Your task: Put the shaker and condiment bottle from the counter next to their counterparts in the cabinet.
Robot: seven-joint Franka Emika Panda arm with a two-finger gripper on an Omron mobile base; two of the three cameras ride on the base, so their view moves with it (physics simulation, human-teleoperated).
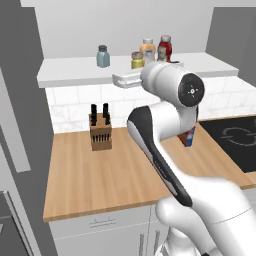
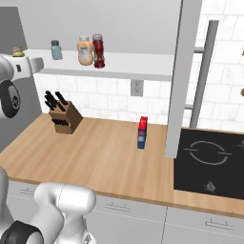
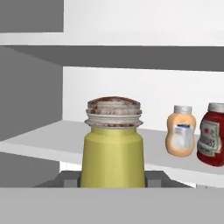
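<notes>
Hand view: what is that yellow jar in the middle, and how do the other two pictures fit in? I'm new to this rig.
It is one white robot arm in a simulated kitchen. Two cameras sit behind it, left and right; the third looks out along its fingers. Those fingers appear to grip the yellow-green shaker, at shelf height. On the white shelf stand a blue-grey shaker, a pale orange bottle and the red bottle. The wooden counter carries a knife block and a small red-and-blue box.
</notes>
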